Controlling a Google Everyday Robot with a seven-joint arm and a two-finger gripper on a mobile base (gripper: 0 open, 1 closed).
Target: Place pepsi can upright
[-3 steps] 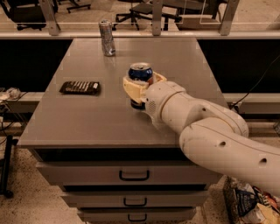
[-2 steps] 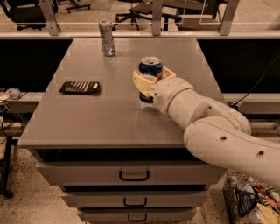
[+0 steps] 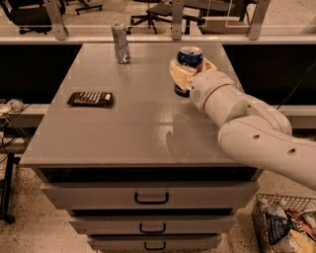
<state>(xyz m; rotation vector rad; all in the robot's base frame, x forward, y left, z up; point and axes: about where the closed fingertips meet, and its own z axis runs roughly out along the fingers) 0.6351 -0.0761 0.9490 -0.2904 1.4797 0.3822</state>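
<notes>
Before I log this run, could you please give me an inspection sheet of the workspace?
Surface: grey table over drawers.
Job's things: Pepsi can upright, far right of the table.
Clutter: silver can upright near the far edge; dark packet lying flat at left.
Grippers: tool closed around the Pepsi can.
Cables: left cable beside the table; right cable beyond the arm.
Surroundings: chairs behind; basket of packets on the floor.

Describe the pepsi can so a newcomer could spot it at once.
On the grey cabinet top, look back right, where a pincer grips a can. That pepsi can is short and blue, unlike the slim silver can back left.
</notes>
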